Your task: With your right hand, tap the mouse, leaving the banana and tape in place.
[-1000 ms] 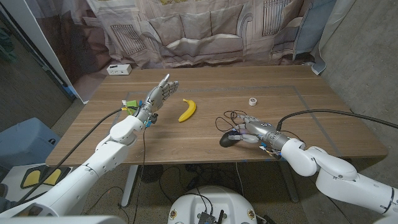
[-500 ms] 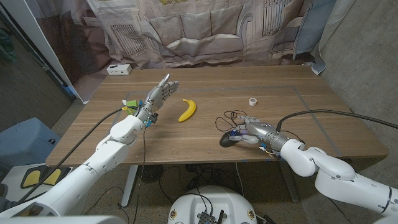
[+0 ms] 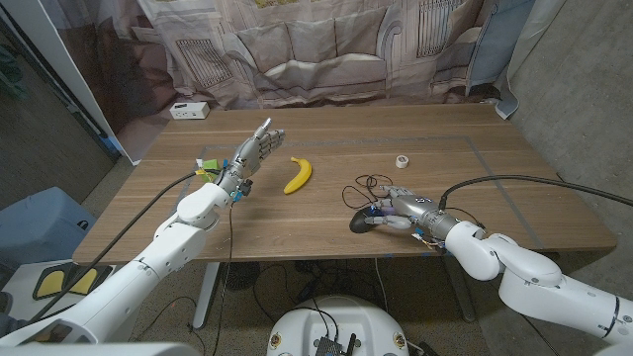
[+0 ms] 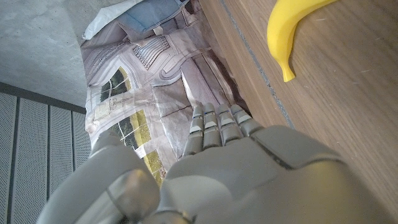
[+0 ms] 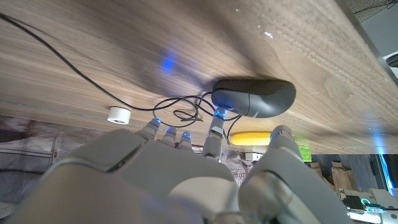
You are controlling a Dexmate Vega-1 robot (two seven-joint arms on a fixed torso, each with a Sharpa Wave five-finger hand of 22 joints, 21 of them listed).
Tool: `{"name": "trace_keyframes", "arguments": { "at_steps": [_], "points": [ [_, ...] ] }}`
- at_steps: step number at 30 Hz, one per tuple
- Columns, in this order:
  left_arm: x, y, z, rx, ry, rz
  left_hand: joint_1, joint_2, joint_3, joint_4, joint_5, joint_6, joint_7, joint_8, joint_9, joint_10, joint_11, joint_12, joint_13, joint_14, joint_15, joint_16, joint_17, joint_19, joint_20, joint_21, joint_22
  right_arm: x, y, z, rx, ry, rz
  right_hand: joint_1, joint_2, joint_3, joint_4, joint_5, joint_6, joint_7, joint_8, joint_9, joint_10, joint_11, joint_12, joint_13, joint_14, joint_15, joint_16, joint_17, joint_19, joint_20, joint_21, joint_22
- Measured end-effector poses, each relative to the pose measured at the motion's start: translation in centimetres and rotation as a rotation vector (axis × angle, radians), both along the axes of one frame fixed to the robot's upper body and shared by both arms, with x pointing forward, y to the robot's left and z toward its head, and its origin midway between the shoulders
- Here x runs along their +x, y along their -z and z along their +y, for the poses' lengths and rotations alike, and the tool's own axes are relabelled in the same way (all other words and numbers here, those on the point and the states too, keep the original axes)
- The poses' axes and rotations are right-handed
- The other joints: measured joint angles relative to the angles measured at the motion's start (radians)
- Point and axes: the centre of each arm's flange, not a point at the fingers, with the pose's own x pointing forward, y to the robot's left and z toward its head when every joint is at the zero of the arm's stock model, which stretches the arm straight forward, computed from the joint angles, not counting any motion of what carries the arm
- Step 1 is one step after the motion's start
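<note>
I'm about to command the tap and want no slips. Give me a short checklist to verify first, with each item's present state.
1. Right hand beside the mouse: ok.
2. Fingertip already touching the mouse: cannot tell.
3. Right hand holds nothing: ok.
4. Banana well apart from the right hand: ok.
5. Tape apart from the hand, beyond the coiled cable: ok.
6. Left hand raised, open, away from the mouse: ok.

The left hand [image 4: 242,168] holds nothing, its fingers [image 4: 214,124] straight and close together, pointing toward a printed curtain [image 4: 143,81] beyond the wooden table [image 4: 348,106]. A yellow banana [image 4: 287,28] lies on that table, apart from the hand.
</note>
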Motion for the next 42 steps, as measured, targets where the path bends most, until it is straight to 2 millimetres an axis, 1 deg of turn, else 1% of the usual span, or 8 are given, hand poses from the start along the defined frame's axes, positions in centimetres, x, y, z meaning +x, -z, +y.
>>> {"name": "trace_keyframes", "arguments": {
  "at_steps": [4, 19, 28, 30, 36, 39, 41, 42],
  "points": [
    [0.0, 0.1, 0.0, 0.001, 0.000, 0.002, 0.000, 0.000, 0.000, 0.000, 0.000, 0.000, 0.000, 0.000, 0.000, 0.000, 0.000, 0.000, 0.000, 0.000, 0.000, 0.000, 0.000, 0.000, 0.000, 0.000, 0.000, 0.1, 0.1, -0.1, -0.002, 0.008, 0.004, 0.000, 0.000, 0.000, 0.000, 0.000, 0.013, -0.002, 0.008, -0.001, 0.000, 0.000, 0.000, 0.000, 0.000, 0.000, 0.000, 0.000, 0.000, 0.000, 0.000, 0.000],
    [0.1, 0.2, 0.0, -0.001, 0.001, 0.008, 0.000, 0.000, 0.000, 0.000, 0.000, 0.000, 0.000, 0.000, 0.000, 0.000, 0.000, 0.000, 0.000, 0.000, 0.000, 0.000, 0.000, 0.000, 0.000, 0.000, 0.000, 0.2, 0.4, -0.2, -0.011, 0.022, 0.012, 0.000, 0.000, 0.000, 0.000, 0.000, 0.022, -0.011, 0.008, 0.000, 0.000, 0.000, 0.000, 0.000, 0.000, 0.000, 0.000, -0.003, 0.000, 0.000, 0.000, 0.000],
    [0.1, 0.2, 0.2, -0.005, 0.000, 0.005, 0.000, 0.000, 0.000, 0.000, 0.000, 0.000, 0.000, 0.000, 0.000, 0.000, 0.000, 0.000, 0.000, 0.000, 0.000, 0.000, 0.000, 0.000, 0.000, 0.000, 0.000, -0.1, -0.1, -0.1, -0.015, 0.019, -0.016, 0.000, 0.000, 0.003, -0.003, 0.000, 0.046, -0.014, 0.007, 0.000, 0.000, 0.000, 0.000, 0.000, 0.000, 0.000, 0.004, -0.003, 0.000, 0.000, 0.000, 0.000],
    [0.1, 0.2, 0.2, -0.007, 0.001, 0.004, 0.000, 0.000, -0.004, -0.004, 0.000, 0.000, 0.000, 0.000, 0.000, 0.000, 0.000, 0.000, 0.000, 0.000, 0.000, 0.000, 0.000, 0.000, 0.000, 0.000, 0.000, -0.2, -0.2, -0.1, -0.016, 0.018, -0.019, 0.000, 0.000, 0.003, -0.003, 0.000, 0.048, -0.013, 0.008, 0.000, 0.000, 0.000, 0.000, 0.000, 0.000, 0.000, 0.004, -0.003, 0.000, 0.000, 0.000, 0.000],
    [0.0, 0.0, 0.3, -0.011, 0.001, -0.004, 0.005, 0.005, -0.004, -0.004, 0.000, 0.000, 0.000, 0.000, 0.000, 0.000, 0.000, 0.000, 0.000, 0.000, 0.000, 0.000, 0.000, 0.000, 0.000, 0.000, 0.000, -0.2, -0.7, 0.0, -0.020, 0.017, -0.034, 0.000, 0.000, 0.003, -0.003, 0.000, 0.041, -0.020, 0.010, 0.003, 0.000, 0.000, 0.000, 0.000, 0.000, 0.000, 0.004, -0.003, 0.000, 0.000, 0.000, 0.000],
    [0.0, 0.0, 0.4, -0.012, 0.001, -0.006, 0.005, 0.005, -0.004, -0.004, 0.000, 0.000, 0.000, 0.000, 0.000, 0.000, 0.000, 0.000, 0.000, 0.000, 0.000, 0.000, 0.000, 0.000, 0.000, 0.000, 0.000, -0.3, -0.9, 0.0, -0.022, 0.017, -0.043, 0.000, 0.000, 0.003, -0.003, 0.000, 0.034, -0.021, 0.002, 0.002, 0.000, 0.000, 0.000, 0.000, 0.000, 0.000, 0.004, -0.003, 0.000, 0.000, 0.000, 0.000],
    [0.0, -0.1, 0.4, -0.013, 0.001, -0.008, 0.005, 0.005, -0.004, -0.004, 0.000, 0.000, 0.000, 0.000, 0.000, 0.000, 0.000, 0.000, 0.000, 0.000, 0.000, 0.000, 0.000, 0.000, 0.000, 0.000, 0.000, -0.3, -1.1, 0.1, -0.022, 0.016, -0.047, 0.000, 0.000, 0.006, -0.006, 0.000, 0.031, -0.018, 0.001, 0.001, 0.000, 0.000, 0.000, 0.000, 0.000, 0.000, 0.004, -0.003, 0.000, 0.000, 0.000, 0.000],
    [0.0, -0.1, 0.4, -0.013, 0.001, -0.008, 0.005, 0.005, -0.004, -0.004, 0.000, 0.000, 0.000, 0.000, 0.000, 0.000, 0.000, 0.000, 0.000, 0.000, 0.000, 0.000, 0.000, 0.000, 0.000, 0.000, 0.000, -0.4, -1.2, 0.1, -0.024, 0.016, -0.053, 0.000, 0.000, 0.006, -0.006, 0.000, 0.027, -0.022, 0.001, 0.002, 0.000, 0.000, 0.000, 0.000, 0.000, 0.000, 0.004, -0.003, 0.000, 0.000, 0.000, 0.000]
  ]
}}
